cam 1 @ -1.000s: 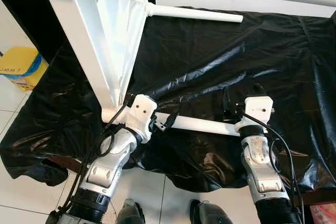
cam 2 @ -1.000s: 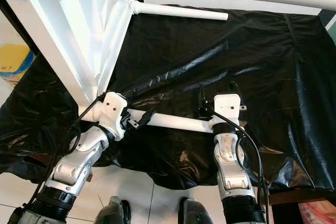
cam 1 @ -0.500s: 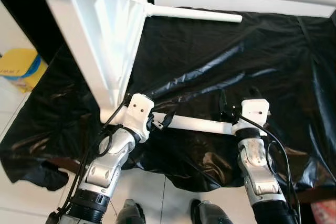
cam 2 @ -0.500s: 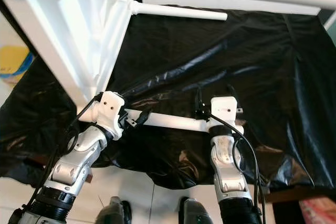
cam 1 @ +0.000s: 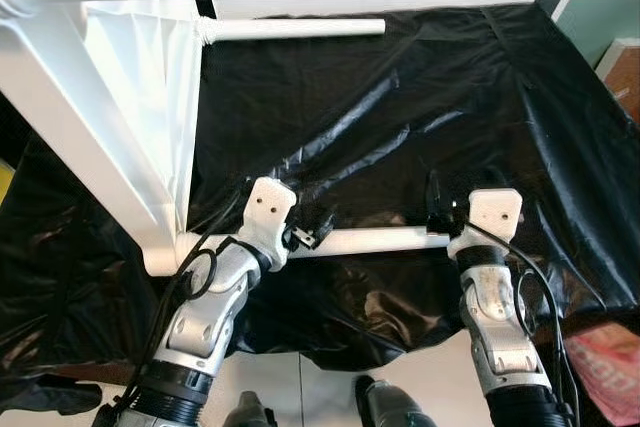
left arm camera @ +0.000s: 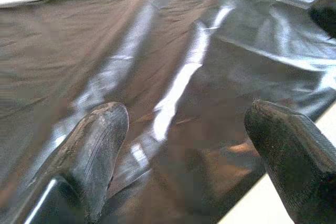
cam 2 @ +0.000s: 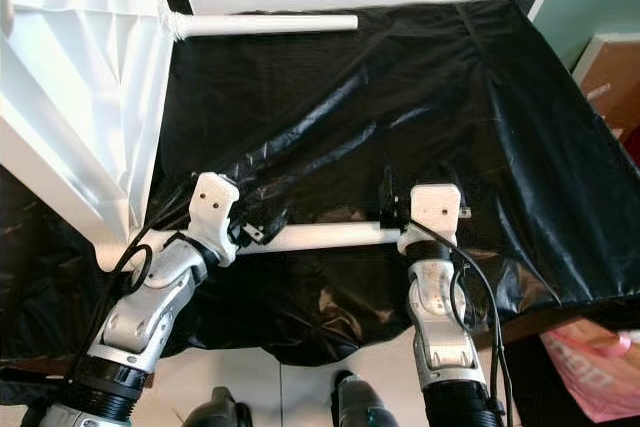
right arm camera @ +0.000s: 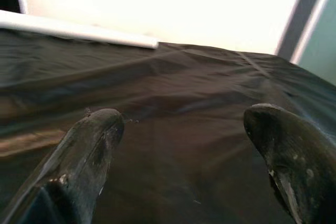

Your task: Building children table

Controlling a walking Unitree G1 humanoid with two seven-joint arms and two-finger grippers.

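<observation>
Clearly the white frame is a stiff, light assembly of tubes with a white plastic tabletop standing on its side at its left end, lying over a surface draped in black plastic sheet. Its near tube runs along the near edge of that sheet, its left end meeting the frame's corner, while a far tube lies toward the far edge.

The left pincer sits beside the near tube's left end with its 2 fingers spread apart over bare sheet, gripping nothing. The right pincer sits at the tube's right end, its fingers likewise apart and holding nothing.

I judge the painted tubes smooth and somewhat slippery, rigid enough not to bend, and light for their length. The glossy sheet probably lets them slide and roll easily. A sound hold would be across the near tube, well in from each end, closing squarely so it cannot spin. The tabletop is hard moulded plastic.
</observation>
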